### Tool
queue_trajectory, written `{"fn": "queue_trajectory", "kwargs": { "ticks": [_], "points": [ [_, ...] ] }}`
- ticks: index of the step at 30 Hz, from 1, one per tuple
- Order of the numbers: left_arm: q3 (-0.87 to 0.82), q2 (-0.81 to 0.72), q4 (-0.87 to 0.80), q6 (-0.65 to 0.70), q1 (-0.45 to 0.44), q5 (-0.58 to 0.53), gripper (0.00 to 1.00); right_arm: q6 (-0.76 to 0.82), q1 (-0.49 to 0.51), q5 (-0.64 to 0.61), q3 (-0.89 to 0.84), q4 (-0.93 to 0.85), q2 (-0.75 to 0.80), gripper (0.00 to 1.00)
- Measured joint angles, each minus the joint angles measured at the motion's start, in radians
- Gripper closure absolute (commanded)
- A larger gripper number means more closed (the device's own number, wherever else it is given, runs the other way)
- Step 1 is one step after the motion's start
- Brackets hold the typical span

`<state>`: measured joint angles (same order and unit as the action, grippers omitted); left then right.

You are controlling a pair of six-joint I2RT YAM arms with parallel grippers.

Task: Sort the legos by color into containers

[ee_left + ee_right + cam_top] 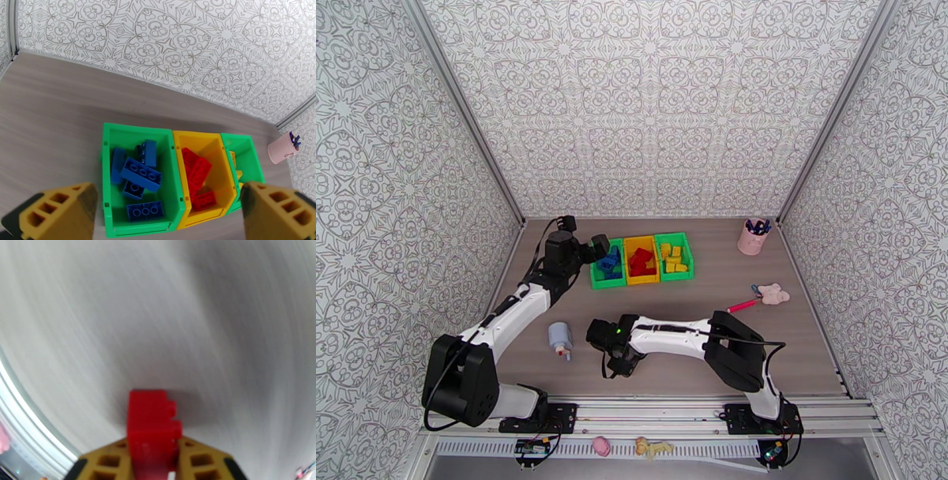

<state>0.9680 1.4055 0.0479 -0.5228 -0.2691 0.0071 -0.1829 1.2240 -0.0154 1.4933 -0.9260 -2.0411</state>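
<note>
From above, we are watching the left gripper (598, 248) hovering at the far-left corner of the left green bin (594, 278). This bin is standing in a row with the yellow bin (641, 279) and the right green bin (688, 254) toward the far side of the table (806, 331). Blue legos (610, 262) are lying in the left one, red legos (641, 261) in the middle, and yellow legos (673, 258) on the right. The right gripper (616, 365) is pointing down at the near middle of the table, just right of the white-blue bottle (560, 338). From up here we are not making out how either one's jaws are set. A pink cup (751, 237) is standing at the far right, with a pink toy (773, 295) nearer.

Over on the left wrist, the left gripper (170, 215) is hanging above the bins with its yellow fingers (59, 213) spread wide and nothing between them. Below it we are seeing blue legos (140, 173) piled in the left green bin (104, 177), red legos (199, 173) in the yellow bin (215, 146), and a sliver of yellow legos (234, 158) in the right green bin (249, 158). The pink cup (281, 147) is sitting off to the right.

And on the right wrist, the right gripper (152, 461) is pinching one red lego (152, 425) between its fingers (106, 461), studs facing right. The tabletop beyond it is smeared with blur.
</note>
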Motion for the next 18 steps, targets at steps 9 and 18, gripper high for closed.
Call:
{"fn": "queue_trajectory", "kwargs": {
  "ticks": [9, 18],
  "points": [
    [-0.017, -0.063, 0.001, 0.054, -0.013, 0.006, 0.00, -0.028, -0.019, 0.000, -0.056, 0.040, 0.101, 0.81],
    [-0.123, -0.191, -0.008, 0.201, -0.065, 0.027, 0.00, -0.101, -0.171, -0.027, -0.217, 0.168, 0.358, 0.81]
  ]
}}
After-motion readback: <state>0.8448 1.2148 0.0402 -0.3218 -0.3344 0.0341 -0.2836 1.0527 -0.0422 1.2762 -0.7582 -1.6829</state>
